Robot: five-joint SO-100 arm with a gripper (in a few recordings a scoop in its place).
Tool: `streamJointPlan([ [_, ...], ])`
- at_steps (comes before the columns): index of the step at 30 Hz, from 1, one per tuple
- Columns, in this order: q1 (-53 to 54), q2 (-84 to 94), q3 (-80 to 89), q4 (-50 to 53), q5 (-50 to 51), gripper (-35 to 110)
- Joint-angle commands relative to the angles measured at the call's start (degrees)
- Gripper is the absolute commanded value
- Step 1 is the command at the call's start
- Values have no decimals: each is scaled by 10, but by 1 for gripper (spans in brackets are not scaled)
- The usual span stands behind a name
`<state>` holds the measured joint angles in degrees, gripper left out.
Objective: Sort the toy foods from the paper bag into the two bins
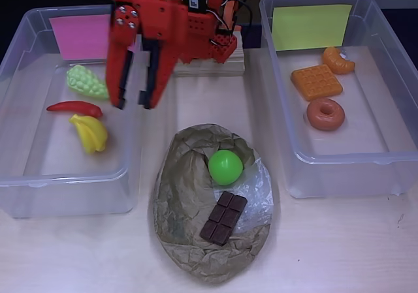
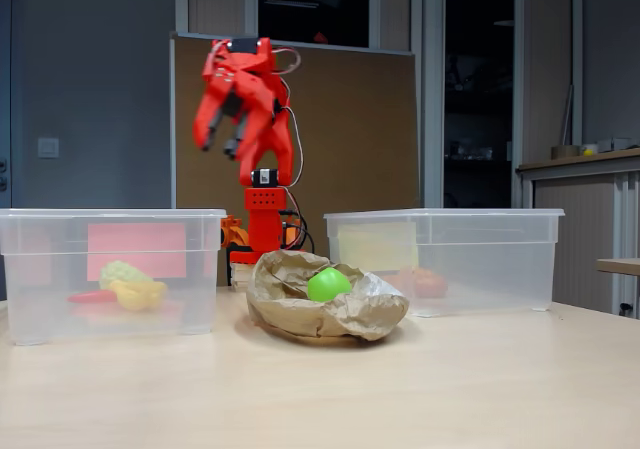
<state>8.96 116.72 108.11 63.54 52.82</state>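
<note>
The crumpled brown paper bag (image 1: 196, 234) (image 2: 320, 299) lies between the two bins, holding a green apple (image 1: 225, 166) (image 2: 328, 284) and a dark chocolate bar (image 1: 223, 217). In the left bin (image 1: 19, 169) (image 2: 100, 289) with the pink label (image 1: 81, 36) lie green grapes (image 1: 87, 81), a red chili (image 1: 74, 107) and a yellow banana (image 1: 91, 132). The right bin (image 1: 392, 156) (image 2: 500, 259), labelled yellow-green (image 1: 311, 27), holds an orange croissant (image 1: 337, 60), an orange waffle (image 1: 316, 81) and a brown donut (image 1: 324, 114). My red gripper (image 1: 134, 104) (image 2: 219, 144) hangs open and empty, high above the left bin's inner edge.
The arm's base (image 2: 265, 224) stands on a wooden block (image 1: 209, 63) at the back, between the bins. Bare light wooden table (image 2: 400, 399) stretches in front of the bag.
</note>
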Motion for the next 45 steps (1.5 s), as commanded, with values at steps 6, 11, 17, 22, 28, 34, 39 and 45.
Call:
streamJointPlan([
  [6, -158, -127, 11, -3, 94, 17],
  [11, -208, -177, 25, 4, 132, 35],
  [17, -248, -240, 21, -7, 154, 43],
  [22, -264, -280, 18, -28, 160, 45],
  [28, -270, -317, 18, -49, 156, 46],
  [34, -263, -352, 16, -67, 146, 45],
  [39, -256, -382, -2, -69, 134, 44],
  [45, -246, -417, -33, -56, 124, 42],
])
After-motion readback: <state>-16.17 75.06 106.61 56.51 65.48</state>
